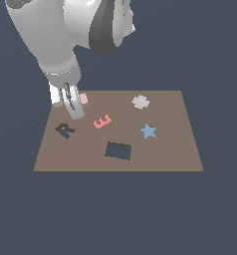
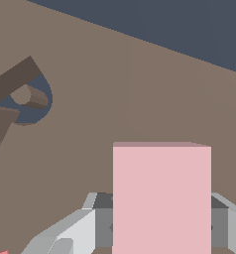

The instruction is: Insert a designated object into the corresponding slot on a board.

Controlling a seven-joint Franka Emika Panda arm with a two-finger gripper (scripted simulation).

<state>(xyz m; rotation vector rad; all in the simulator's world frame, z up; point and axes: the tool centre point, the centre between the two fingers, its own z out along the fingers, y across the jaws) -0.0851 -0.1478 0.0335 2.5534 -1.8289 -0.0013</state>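
Dark slate-blue ground surrounds the flat brown board, which lies level and square-cut, its near edge running along the lower part of the exterior view. Nearest on the board sits the slot, a dark navy rectangular cut-out, slightly tilted, unoccupied. Just beyond it, toward the exterior view's right, lies the blue star; toward the exterior view's left lies the dark letter R, which in the wrist view shows as a recess with brown walls and a blue floor. Between them, a little farther back, rests the salmon-pink letter E, tilted. Farther still, at the right, is a pale grey blob shape. At the far left corner of the board the gripper hangs from the white arm, pointed downward. The pale pink block shows only as a small patch beside the grey fingers there; the wrist view shows it as a broad flat pink face with grey finger parts on either side of it. The jaws appear closed against the block, well apart from the slot. Whether the block is clear of the board surface cannot be told.
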